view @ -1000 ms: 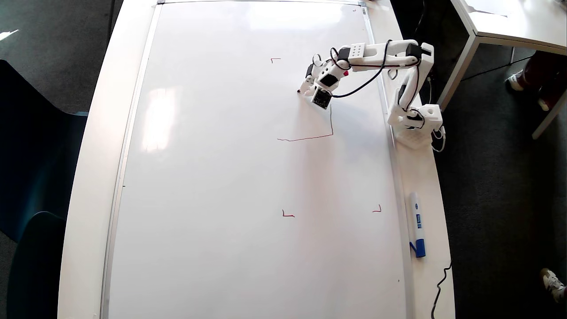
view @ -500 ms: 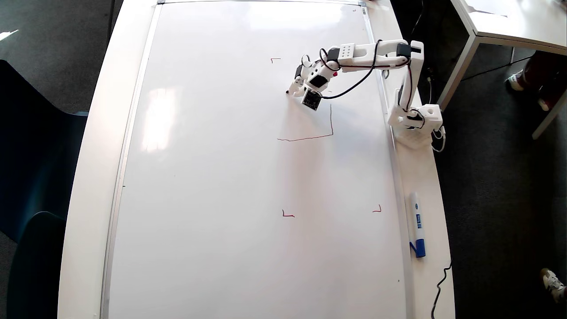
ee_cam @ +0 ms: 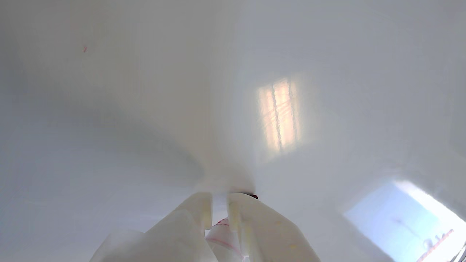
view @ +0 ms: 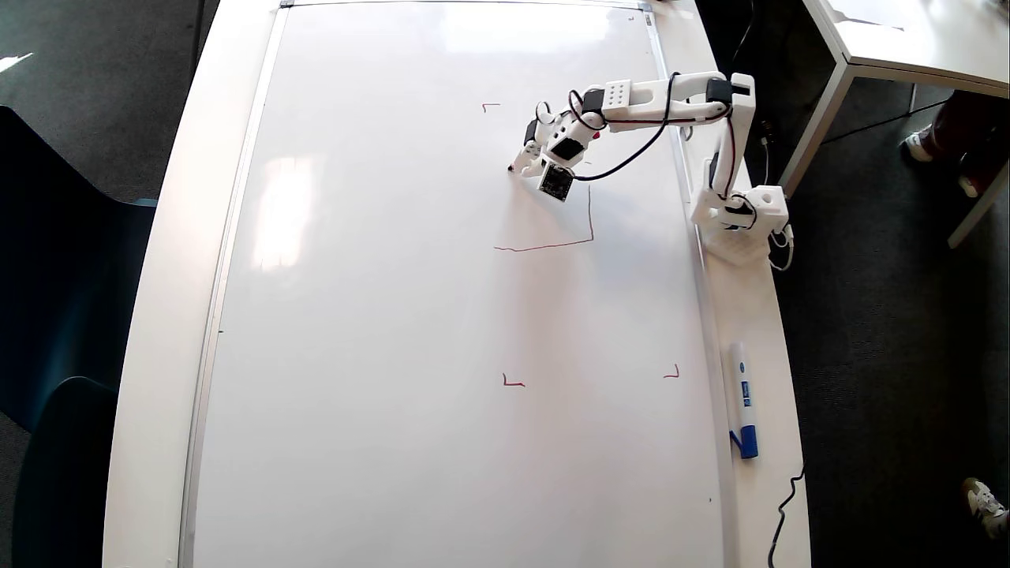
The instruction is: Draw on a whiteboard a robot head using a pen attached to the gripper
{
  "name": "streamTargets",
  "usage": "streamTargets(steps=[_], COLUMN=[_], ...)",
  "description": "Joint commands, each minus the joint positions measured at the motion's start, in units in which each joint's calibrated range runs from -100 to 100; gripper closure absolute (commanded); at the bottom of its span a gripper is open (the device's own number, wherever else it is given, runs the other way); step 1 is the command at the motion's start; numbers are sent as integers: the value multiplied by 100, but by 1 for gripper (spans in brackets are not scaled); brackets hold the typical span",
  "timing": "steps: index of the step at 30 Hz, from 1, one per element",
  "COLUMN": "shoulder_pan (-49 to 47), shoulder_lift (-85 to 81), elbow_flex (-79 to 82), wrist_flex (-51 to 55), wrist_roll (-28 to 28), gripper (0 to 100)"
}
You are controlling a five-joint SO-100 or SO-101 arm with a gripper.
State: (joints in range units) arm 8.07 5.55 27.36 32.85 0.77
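**Two red strokes drawn, pen tip at the board**

Gripper point(view: 527, 158) is clamped on the pen point(view: 514, 166), tip down-left in the overhead view, upper-middle of the whiteboard point(view: 379, 315). Robot head point(view: 572, 237) is only an L: one vertical line, one long horizontal line. Blue-capped marker point(view: 742, 399) lies beside the frame.

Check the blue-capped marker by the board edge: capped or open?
Capped. In the overhead view the blue-capped marker lies flat beside the whiteboard, its blue cap seated on one end.
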Motion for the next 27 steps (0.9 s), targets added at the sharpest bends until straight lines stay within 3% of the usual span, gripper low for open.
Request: streamTargets(steps=[1,23,27], shoulder_pan=[-30,-641,-825], shoulder_lift=[11,-56,-56], elbow_flex=[-208,-72,-72], wrist_flex=[-62,-219,-219], wrist_roll=[-18,-23,-227], gripper=[99,99,99])
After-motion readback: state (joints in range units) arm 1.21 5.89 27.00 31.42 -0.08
